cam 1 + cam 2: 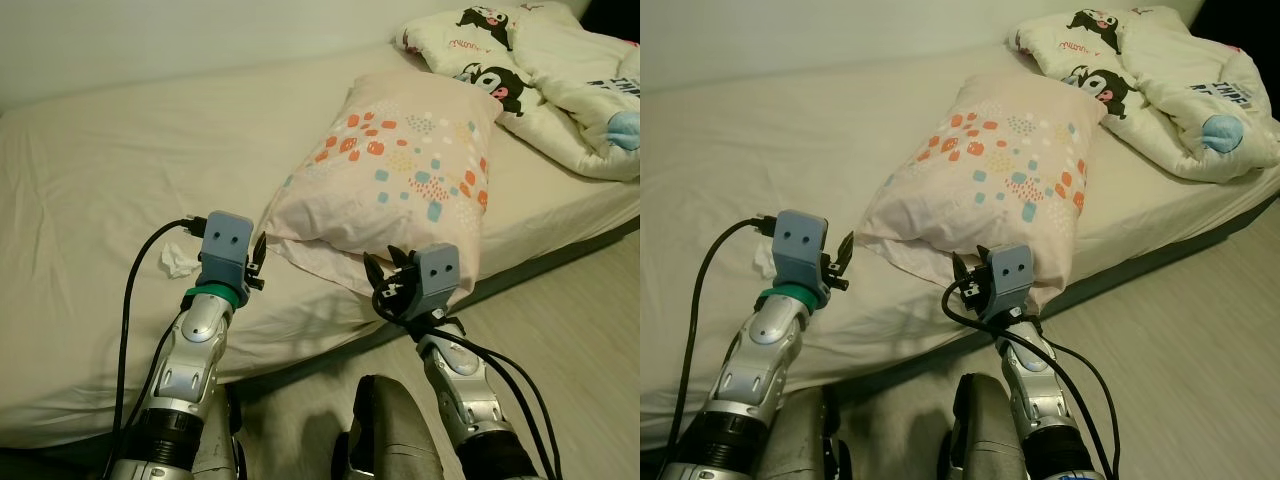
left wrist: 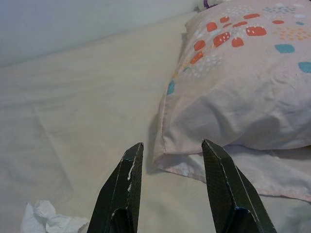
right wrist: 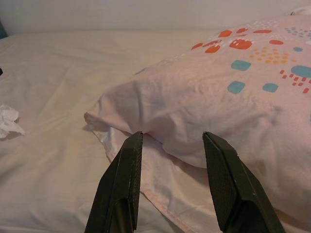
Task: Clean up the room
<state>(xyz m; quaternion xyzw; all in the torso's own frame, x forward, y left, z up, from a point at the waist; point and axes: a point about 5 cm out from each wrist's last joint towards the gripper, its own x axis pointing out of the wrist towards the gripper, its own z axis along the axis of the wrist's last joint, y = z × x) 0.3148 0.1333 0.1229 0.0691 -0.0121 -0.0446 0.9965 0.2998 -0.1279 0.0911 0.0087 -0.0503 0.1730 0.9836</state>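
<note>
I've got one bed (image 1: 90, 200) in front of me, cream sheet, with three loose things on it: one pillow, one quilt, one tissue wad. No bins or boxes in sight; the only thing holding anything is the bed.

Pillow (image 1: 400, 170): pale pink with orange, teal and yellow blotches, lying at an angle, near end at the bed's front edge, open flap of the case spread flat on the sheet beneath it.

Quilt (image 1: 560, 80): one, cream with black cartoon figures, bunched up at the far right corner of the bed, touching the pillow's far end.

Tissue (image 1: 178, 260): one crumpled white wad on the sheet, left of the pillow, just beside my left wrist.

Both arms are raised toward the pillow's near end. Left gripper (image 2: 169, 148): fingers parted wide, nothing between them, aimed at the pillow's near left corner, above the sheet; from the wrist view I can't tell if they touch it. Right gripper (image 3: 171, 138): also spread wide, empty, pointing at the pillow's near edge above the case flap, close but apart from the fabric.

Grey floor (image 1: 560, 300) to the right of the bed.
</note>
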